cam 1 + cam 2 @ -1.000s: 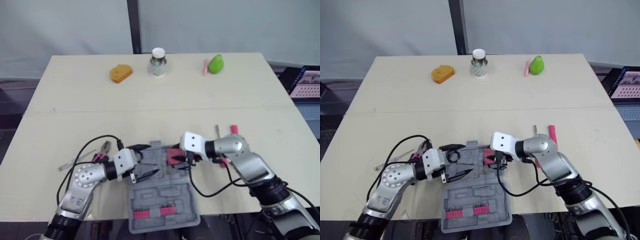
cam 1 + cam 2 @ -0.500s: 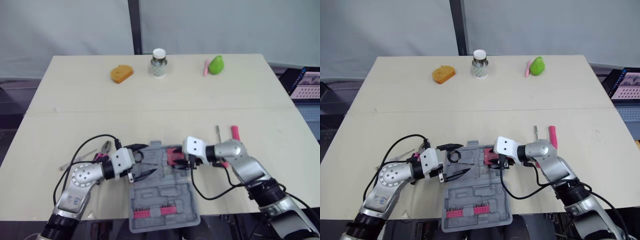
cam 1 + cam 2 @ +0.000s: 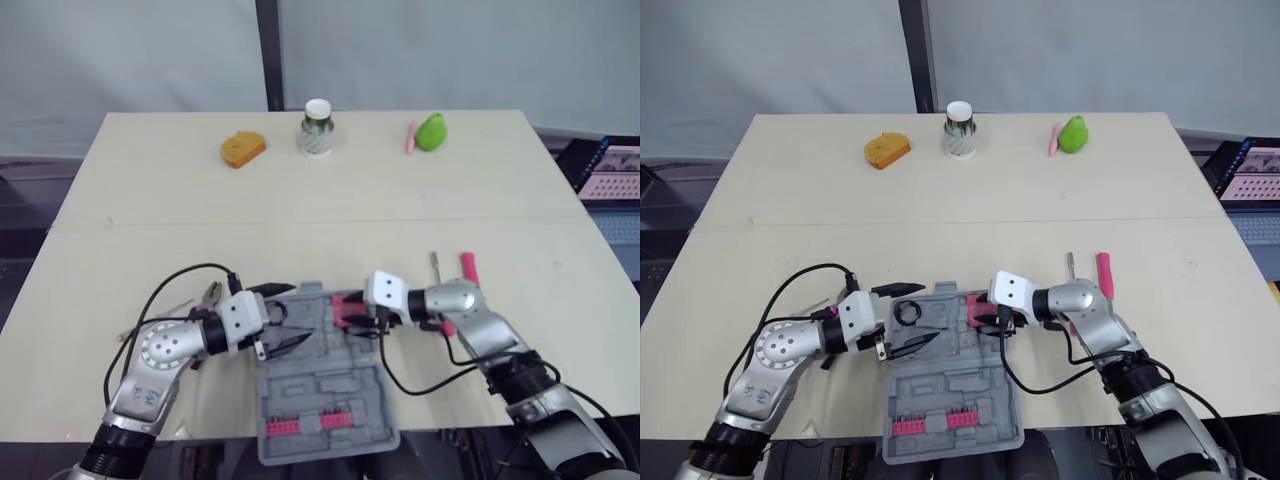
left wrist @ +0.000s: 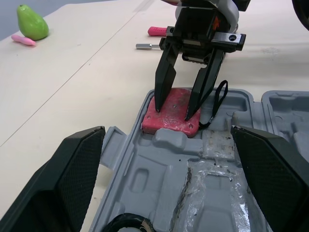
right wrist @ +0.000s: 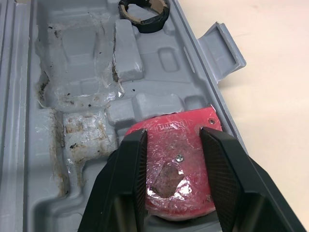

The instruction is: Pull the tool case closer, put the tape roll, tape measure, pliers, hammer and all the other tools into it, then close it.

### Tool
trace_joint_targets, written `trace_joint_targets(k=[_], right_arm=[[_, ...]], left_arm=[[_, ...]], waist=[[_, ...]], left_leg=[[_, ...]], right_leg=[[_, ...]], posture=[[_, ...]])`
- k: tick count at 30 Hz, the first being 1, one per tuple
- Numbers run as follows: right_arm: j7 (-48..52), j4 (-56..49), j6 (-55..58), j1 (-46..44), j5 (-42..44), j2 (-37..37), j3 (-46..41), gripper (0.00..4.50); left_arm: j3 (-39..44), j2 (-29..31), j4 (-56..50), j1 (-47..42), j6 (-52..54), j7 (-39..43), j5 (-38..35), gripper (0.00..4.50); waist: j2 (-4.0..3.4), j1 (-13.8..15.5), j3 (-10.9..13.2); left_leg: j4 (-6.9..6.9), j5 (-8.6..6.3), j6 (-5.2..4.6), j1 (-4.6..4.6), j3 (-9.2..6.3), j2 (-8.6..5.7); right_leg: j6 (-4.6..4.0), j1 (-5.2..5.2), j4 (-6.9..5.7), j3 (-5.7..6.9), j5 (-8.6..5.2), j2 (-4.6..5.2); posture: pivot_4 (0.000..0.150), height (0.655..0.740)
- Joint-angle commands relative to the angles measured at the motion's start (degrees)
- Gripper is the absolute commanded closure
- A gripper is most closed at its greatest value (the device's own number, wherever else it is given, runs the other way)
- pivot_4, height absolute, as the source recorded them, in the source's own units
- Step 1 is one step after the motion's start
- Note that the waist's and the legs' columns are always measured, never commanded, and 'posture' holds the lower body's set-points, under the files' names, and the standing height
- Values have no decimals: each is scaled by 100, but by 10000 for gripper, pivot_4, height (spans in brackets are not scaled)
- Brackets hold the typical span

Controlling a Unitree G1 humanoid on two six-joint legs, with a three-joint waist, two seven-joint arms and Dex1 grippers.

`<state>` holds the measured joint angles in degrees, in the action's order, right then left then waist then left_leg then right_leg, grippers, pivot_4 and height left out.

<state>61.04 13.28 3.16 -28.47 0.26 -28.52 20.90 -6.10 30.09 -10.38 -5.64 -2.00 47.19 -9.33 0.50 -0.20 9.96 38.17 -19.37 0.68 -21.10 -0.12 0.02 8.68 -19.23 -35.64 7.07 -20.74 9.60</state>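
Seating the tape measure [image 5: 176,164] in the case's [image 3: 325,385] corner pocket calls for a straight lift-off. The right gripper [image 4: 174,112] has its fingers spread, tips on top. The left gripper [image 3: 297,313] hangs open above the case. The left wrist view reveals that contact, which is too small to judge from the head views.

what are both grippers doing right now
Left gripper: open, holding nothing.
Right gripper: partly open, tips at the tape measure in the tool case.
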Motion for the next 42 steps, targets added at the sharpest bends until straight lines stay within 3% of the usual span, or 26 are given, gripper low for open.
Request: trace_joint_targets(k=[1, 7, 10, 16, 22, 27, 30, 33, 36, 37, 42], right_arm=[[97, 593, 14, 280, -186, 34, 221, 26556], [91, 1224, -346, 425, -26, 334, 97, 26556], [38, 1673, -686, 411, -53, 490, 21, 26556], [84, 2307, -1253, 429, -100, 702, -79, 26556], [128, 2526, -1463, 428, -155, 785, -65, 26556], [292, 2103, -1219, 447, 123, 808, -190, 26556], [482, 1095, -431, 510, 731, 689, -483, 26556], [616, -463, 911, 702, 1660, 177, -1052, 18018], [563, -1503, 1803, 1059, 2326, -481, -1727, 3595], [523, -1689, 1962, 1200, 2464, -682, -1957, 752], [426, -1511, 2045, 2119, 2641, -1557, -3225, 752]], left_arm=[[56, 11, -208, 3, 21, -1, -116, 0], [81, 40, -242, 9, 83, 11, -117, 0], [117, 76, -267, 14, 108, 24, -122, 0], [204, 179, -390, 47, 217, 45, -156, 0], [255, 242, -441, 94, 264, 47, -178, 0], [262, 235, -460, 130, 247, 24, -169, 0], [384, 177, -427, 103, 553, -96, -321, 0], [736, 199, -458, 162, 1068, -277, -631, 0], [1328, 350, -402, 385, 1293, -368, -875, 0], [1541, 410, -368, 474, 1368, -405, -941, 0], [2851, 698, 92, 1186, 1440, -656, -1037, 0]], waist=[[1, 0, -6], [6, -2, -16], [8, -18, -25], [27, -55, -97], [-2, -65, -150], [-23, -79, -154], [-40, -68, -143], [-90, 17, -96], [-128, 70, -51], [-129, 79, -50], [-115, 121, -40]], left_leg=[[0, 0, 0, 0, 0, 0], [-5, 0, 0, 25, -6, 2], [-29, -4, 7, 82, -4, 7], [-31, -8, 14, 86, -2, 25], [-29, -25, 39, 110, -13, 73], [-29, -33, 52, 111, -13, 91], [-29, -33, 51, 104, -14, 90], [-21, -35, 48, 84, -23, 87], [-4, -37, 43, 70, -23, 80], [-6, -37, 43, 69, -22, 81], [-22, -38, 43, 72, -13, 85]], right_leg=[[0, 0, 0, 0, 0, 0], [0, 35, 13, 10, 0, -2], [-1, 86, 29, 13, -1, -5], [-2, 93, 51, 12, -1, -25], [-6, 165, 131, 6, -3, -81], [-13, 173, 153, -4, -7, -105], [-13, 168, 155, -4, -7, -105], [-13, 158, 156, -7, -7, -104], [-9, 150, 155, -19, -5, -100], [-9, 148, 156, -19, -5, -102], [-11, 145, 166, -15, -6, -105]], posture=[[1500, 7400], [1500, 7400], [1500, 7400], [1500, 7400], [1500, 7400], [1500, 7400], [1500, 7400], [1500, 7400], [1500, 7400], [1500, 7400], [1500, 7400]])
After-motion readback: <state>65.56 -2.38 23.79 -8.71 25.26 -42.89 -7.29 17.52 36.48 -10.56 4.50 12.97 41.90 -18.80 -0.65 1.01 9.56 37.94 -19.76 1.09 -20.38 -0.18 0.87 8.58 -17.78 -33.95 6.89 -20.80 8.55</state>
